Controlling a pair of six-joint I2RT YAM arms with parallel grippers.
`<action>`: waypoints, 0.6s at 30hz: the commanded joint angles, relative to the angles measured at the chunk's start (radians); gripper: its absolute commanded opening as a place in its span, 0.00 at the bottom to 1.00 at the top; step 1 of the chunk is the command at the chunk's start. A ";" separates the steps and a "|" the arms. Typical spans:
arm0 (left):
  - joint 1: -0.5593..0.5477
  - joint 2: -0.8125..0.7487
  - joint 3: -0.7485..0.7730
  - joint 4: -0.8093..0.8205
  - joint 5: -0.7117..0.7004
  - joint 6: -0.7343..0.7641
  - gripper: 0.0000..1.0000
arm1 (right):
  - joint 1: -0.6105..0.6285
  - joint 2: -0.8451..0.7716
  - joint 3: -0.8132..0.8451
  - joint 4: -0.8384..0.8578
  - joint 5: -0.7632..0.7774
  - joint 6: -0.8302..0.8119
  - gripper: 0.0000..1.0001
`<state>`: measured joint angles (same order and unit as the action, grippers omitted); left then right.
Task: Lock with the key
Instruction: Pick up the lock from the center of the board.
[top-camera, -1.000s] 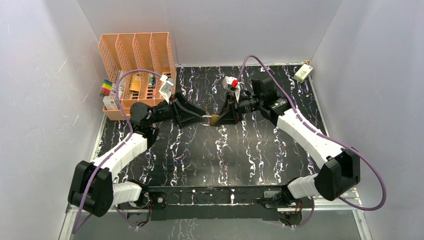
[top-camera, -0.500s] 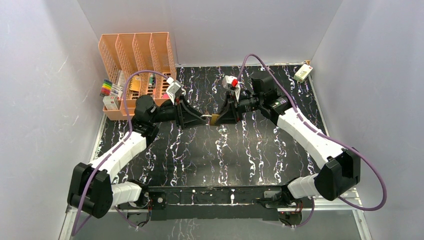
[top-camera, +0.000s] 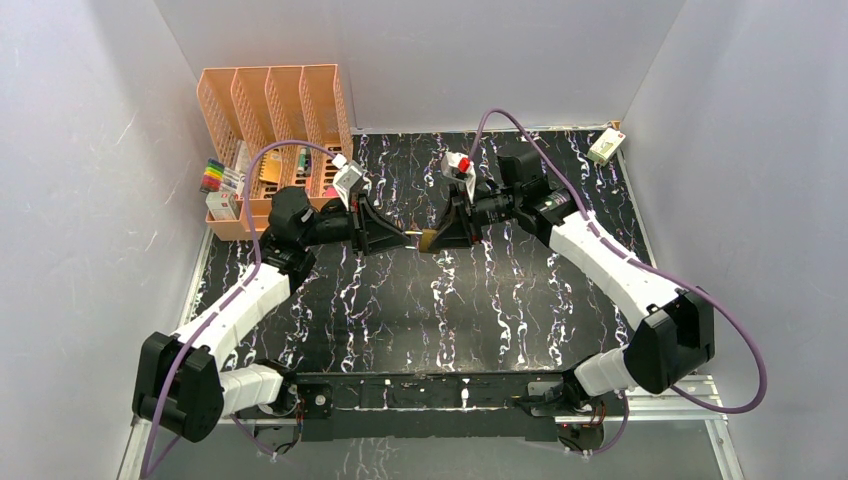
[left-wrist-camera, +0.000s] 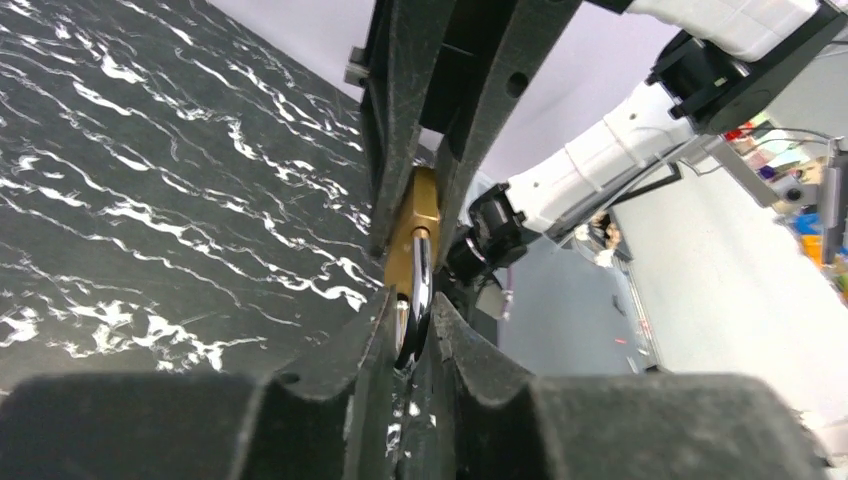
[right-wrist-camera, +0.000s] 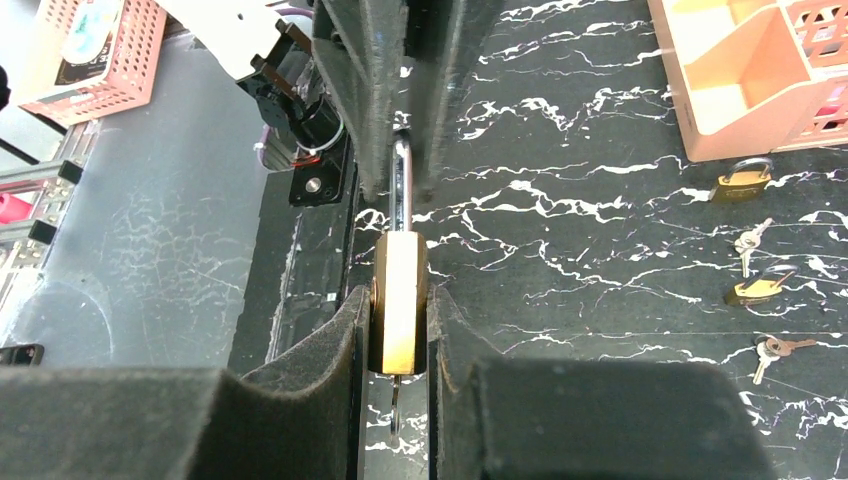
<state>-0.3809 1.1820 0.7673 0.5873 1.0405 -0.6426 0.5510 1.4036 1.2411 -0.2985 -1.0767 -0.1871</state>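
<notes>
Step in hand: closing the lock, held mid-air over the middle of the table between the two arms.
- Left gripper (top-camera: 403, 236): its fingers are drawn in on the steel shackle (left-wrist-camera: 420, 265) from both sides and appear to touch it.
- Padlock (right-wrist-camera: 398, 280): brass body to the right, shackle pointing left, clear of the table.
- Right gripper (top-camera: 440, 236): clamped narrow on the flat faces of the brass body. A thin piece hangs from the body's end (right-wrist-camera: 394, 408), probably the key, but it is too small to confirm.

Next move, my judgement: press the shackle straight along its axis into the body. After that one gripper must let go to reach the key and turn it. Any misalignment would jam the shackle leg.

Surface and room:
- Orange file rack (top-camera: 270, 110) sits at the far left.
- Spare padlocks (right-wrist-camera: 745, 178) and loose keys (right-wrist-camera: 775, 346) lie near the rack's foot.
- The table is covered by a black marbled mat (top-camera: 500, 300).
- A small white box (top-camera: 607, 147) sits in the far right corner.
- Plain pale walls (top-camera: 450, 50) stand on three sides.
</notes>
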 joint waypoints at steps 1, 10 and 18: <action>0.004 -0.006 0.040 0.013 0.058 0.009 0.00 | -0.001 -0.008 0.070 0.024 -0.045 0.000 0.00; 0.004 -0.096 -0.029 0.226 -0.126 -0.043 0.00 | -0.055 -0.167 -0.080 0.423 -0.018 0.171 0.67; 0.004 -0.149 -0.056 0.437 -0.202 -0.145 0.00 | -0.102 -0.181 -0.298 1.081 -0.029 0.531 0.67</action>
<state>-0.3794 1.0912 0.6956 0.8761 0.8761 -0.7578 0.4519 1.2266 0.9813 0.4881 -1.1435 0.2157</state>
